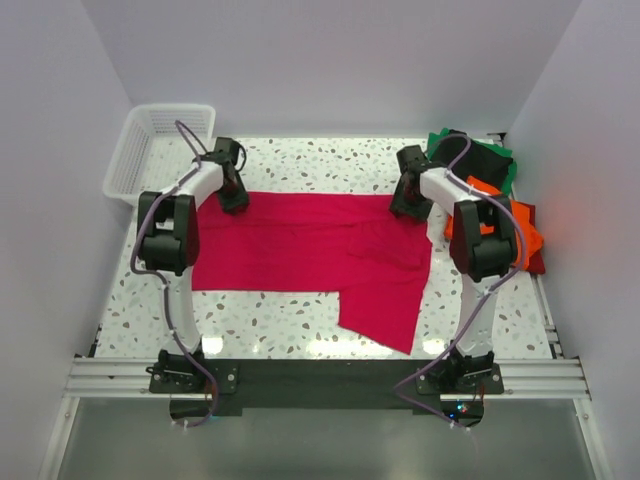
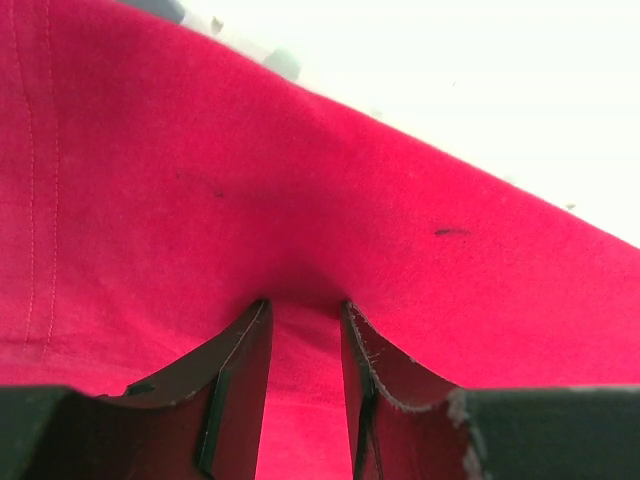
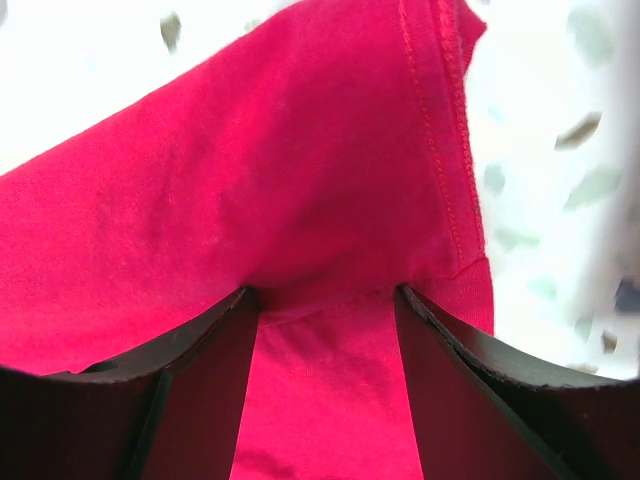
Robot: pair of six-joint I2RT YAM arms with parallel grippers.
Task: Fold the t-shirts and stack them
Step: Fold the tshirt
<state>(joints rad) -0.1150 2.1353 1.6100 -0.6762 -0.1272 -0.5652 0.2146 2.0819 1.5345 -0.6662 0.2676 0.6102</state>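
A crimson-pink t-shirt lies spread flat across the table, one part hanging toward the near edge. My left gripper is down on the shirt's far left edge. In the left wrist view its jaws stand narrowly apart with the pink cloth lying unpinched beneath them. My right gripper is down on the far right edge by the stitched hem. In the right wrist view its jaws stand wider apart, astride a fold of cloth.
A pile of black, green, orange and dark red shirts lies at the right, just beside the right arm. A white mesh basket stands at the far left corner. White walls close in the table on three sides.
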